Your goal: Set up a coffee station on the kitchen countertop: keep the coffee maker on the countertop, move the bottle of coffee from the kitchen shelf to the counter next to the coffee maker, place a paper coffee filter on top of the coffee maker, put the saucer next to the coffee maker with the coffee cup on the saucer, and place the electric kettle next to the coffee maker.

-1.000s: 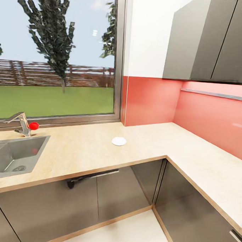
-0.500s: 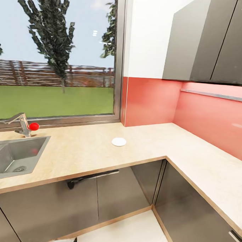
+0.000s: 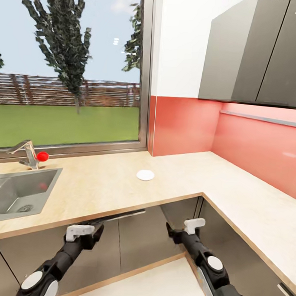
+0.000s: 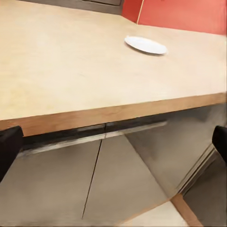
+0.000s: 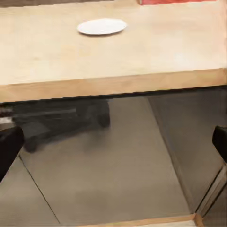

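The saucer is lying flat on the kitchen countertop, well back from the front edge, between the sink and the inner corner under the red backsplash. Both arms are hanging below the worktop edge, in front of the grey cabinet fronts. The left gripper and the right gripper are each showing released fingers: in both wrist views the dark fingertips are sitting at opposite margins with nothing between them. Neither is touching anything. The step in hand is judged to be a reach for the saucer, with the task at an early stage. To do it well, the chosen gripper should be rising clear of the counter lip before advancing, then coming in low over the plate's rim, since a thin flat plate is offering little to pinch and may be sliding on the smooth wood. A slight tilt of the fingers toward the rim would be helping.
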